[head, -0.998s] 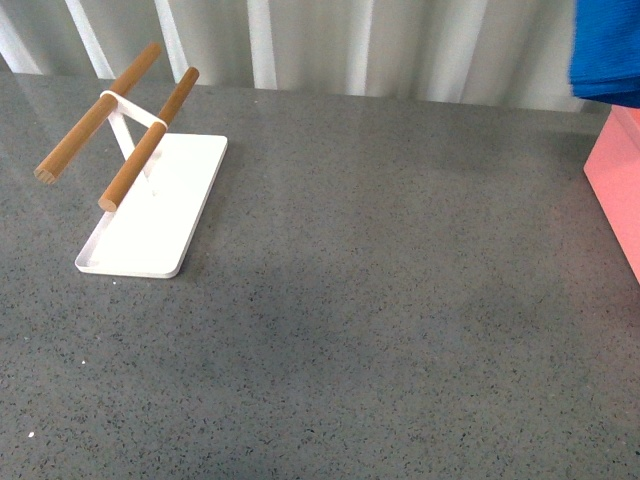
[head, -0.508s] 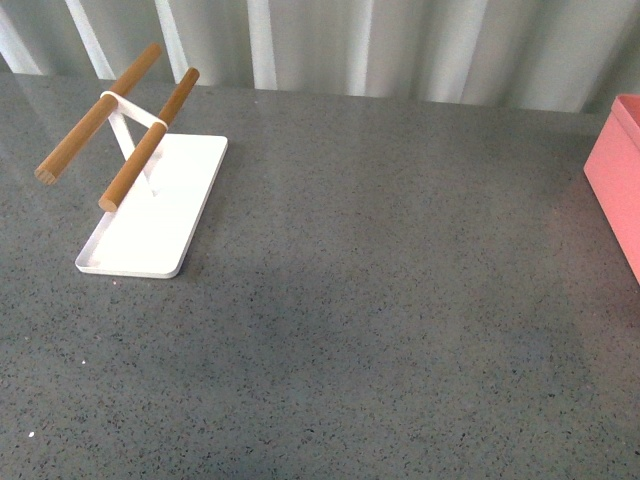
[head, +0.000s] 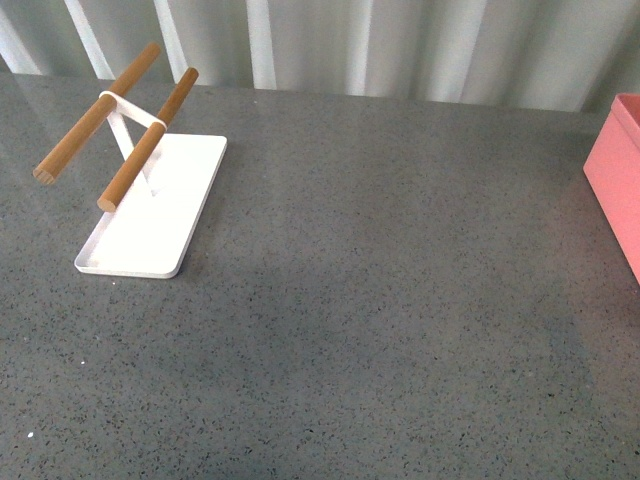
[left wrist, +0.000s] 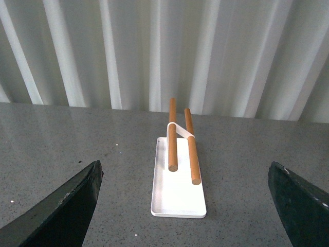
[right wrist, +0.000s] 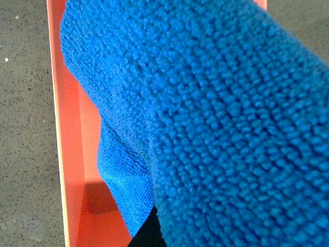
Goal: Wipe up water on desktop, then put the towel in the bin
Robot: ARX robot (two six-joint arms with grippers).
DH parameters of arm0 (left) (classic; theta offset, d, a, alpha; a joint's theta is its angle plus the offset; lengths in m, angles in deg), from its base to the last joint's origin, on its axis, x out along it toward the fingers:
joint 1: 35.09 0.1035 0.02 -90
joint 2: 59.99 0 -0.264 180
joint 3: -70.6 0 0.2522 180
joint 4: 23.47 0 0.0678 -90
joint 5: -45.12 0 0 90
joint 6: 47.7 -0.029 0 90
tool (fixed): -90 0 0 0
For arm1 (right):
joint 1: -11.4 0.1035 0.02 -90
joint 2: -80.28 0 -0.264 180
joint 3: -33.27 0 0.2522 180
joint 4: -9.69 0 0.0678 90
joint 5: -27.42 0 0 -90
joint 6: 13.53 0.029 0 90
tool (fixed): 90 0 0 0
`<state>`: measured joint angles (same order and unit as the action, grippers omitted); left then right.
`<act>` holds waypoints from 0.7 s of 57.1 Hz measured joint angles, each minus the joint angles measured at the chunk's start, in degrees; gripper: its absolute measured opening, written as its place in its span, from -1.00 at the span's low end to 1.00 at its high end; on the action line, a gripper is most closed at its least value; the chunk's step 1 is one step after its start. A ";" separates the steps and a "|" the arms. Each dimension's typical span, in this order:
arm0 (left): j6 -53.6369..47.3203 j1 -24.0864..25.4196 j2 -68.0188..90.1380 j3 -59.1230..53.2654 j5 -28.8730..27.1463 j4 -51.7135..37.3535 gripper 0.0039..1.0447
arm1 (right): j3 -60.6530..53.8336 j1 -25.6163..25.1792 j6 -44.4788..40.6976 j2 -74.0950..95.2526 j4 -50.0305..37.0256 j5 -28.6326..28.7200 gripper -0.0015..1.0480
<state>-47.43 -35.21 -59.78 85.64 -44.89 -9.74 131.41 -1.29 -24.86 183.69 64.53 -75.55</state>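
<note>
The blue towel (right wrist: 216, 118) fills most of the right wrist view and hangs over the inside of the salmon-pink bin (right wrist: 77, 154). My right gripper is shut on the towel, and the cloth hides its fingers except for a dark sliver (right wrist: 146, 234). In the front view only the bin's left wall (head: 615, 180) shows, at the right edge of the dark grey speckled desktop (head: 400, 300); neither arm nor the towel appears there. My left gripper (left wrist: 184, 164) stands open above the desktop with nothing between its dark fingers (left wrist: 67, 211).
A flat white tray (head: 150, 215) with two wooden rods (head: 145, 140) on a white stand sits at the desktop's back left, straight ahead of the left gripper (left wrist: 177, 190). A ribbed white wall (head: 400, 45) runs along the far edge.
Two seconds ago a blue corner of the towel showed at the top right of the front view, above the bin. It has since left that view.
</note>
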 joint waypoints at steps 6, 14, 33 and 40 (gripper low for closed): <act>0.00 0.00 0.00 0.00 0.00 0.00 0.88 | -0.96 -0.02 -0.11 0.11 -0.59 0.00 -0.92; 0.00 0.00 0.00 0.00 0.00 0.00 0.88 | -1.20 -0.15 -0.20 0.11 -0.70 0.24 -0.58; 0.00 0.00 0.00 0.00 0.00 0.00 0.88 | -1.20 -0.22 -0.20 0.11 -0.70 0.24 0.37; 0.00 0.00 0.00 0.00 0.00 0.00 0.88 | -1.20 -0.22 -0.20 0.11 -0.70 0.22 0.81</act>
<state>-47.43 -35.21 -59.78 85.64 -44.89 -9.74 130.21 -1.51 -25.06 183.80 63.83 -75.34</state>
